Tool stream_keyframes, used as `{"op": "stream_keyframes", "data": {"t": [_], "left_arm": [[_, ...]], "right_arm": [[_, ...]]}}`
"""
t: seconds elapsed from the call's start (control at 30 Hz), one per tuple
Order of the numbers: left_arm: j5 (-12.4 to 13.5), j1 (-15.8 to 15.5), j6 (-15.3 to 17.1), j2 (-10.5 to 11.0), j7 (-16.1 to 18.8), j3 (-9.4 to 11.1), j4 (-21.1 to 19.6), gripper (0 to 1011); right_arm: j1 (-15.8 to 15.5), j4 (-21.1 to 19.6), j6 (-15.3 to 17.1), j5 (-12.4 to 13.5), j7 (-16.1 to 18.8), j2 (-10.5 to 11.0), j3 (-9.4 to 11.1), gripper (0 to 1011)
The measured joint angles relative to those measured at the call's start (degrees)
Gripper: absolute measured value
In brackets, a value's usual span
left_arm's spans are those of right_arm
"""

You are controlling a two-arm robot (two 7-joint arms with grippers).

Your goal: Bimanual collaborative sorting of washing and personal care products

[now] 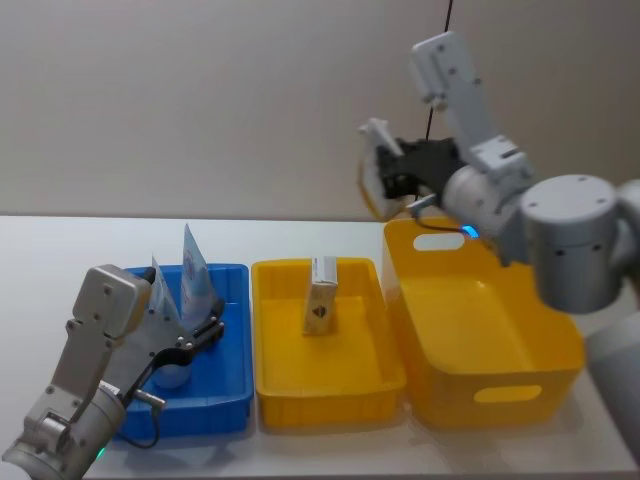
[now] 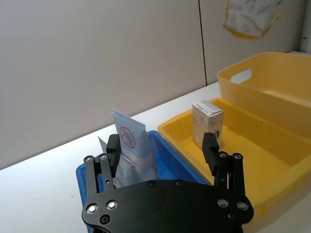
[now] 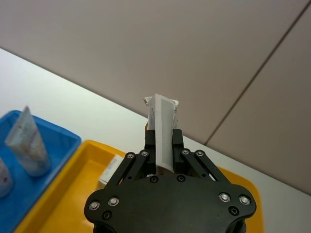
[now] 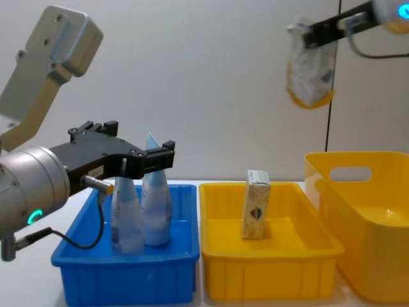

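High over basket (image 1: pixel 500 390) back edge, right gripper (image 4: pixel 307 32) pinches pale pack (image 4: pixel 310 67), well clear of worktop (image 1: pixel 60 250). Left gripper (image 2: pixel 162 145) spread wide, empty, over blue tray (image 1: pixel 225 400) just beside two upright tubes (image 1: pixel 195 280). One carton (image 1: pixel 321 300) upright in yellow tray (image 1: pixel 330 405). Sorting looks mostly done; held pack yet to be placed.

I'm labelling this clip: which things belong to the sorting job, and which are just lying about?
Job: two tubes, carton, cream packet clamped in the right gripper; left gripper open by the tubes.
Just there: blue tray, yellow tray, yellow basket, table.
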Motion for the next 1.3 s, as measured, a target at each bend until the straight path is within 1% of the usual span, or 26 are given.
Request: {"op": "stream_keyframes", "data": {"t": [0.03,0.07,0.17,0.3,0.4,0.63,0.83,1.3], "left_arm": [[0.0,0.0,0.0,0.0,0.0,0.0,0.0,1001],[0.0,0.0,0.0,0.0,0.0,0.0,0.0,1001],[0.0,0.0,0.0,0.0,0.0,0.0,0.0,1001],[0.0,0.0,0.0,0.01,0.0,0.0,0.0,1001],[0.0,0.0,0.0,0.0,0.0,0.0,0.0,1001],[0.0,0.0,0.0,0.0,0.0,0.0,0.0,1001],[0.0,0.0,0.0,0.0,0.0,0.0,0.0,1001],[0.0,0.0,0.0,0.0,0.0,0.0,0.0,1001]], "right_arm": [[-0.03,-0.21,0.32,-0.03,0.21,0.33,0.16,173],[-0.21,-0.85,0.99,-0.1,0.66,1.36,0.62,173],[-0.74,-2.04,2.12,-0.17,1.35,3.05,1.55,173],[-1.37,-3.04,3.2,-0.18,1.93,4.35,2.51,173],[-2.1,-3.95,3.93,0.02,2.71,5.44,3.61,172],[-3.14,-5.09,4.74,0.51,3.69,6.69,5.06,172],[-3.66,-5.62,5.13,0.84,4.2,7.37,5.82,164],[-4.25,-6.13,5.43,1.06,4.72,7.91,6.49,164]]}}
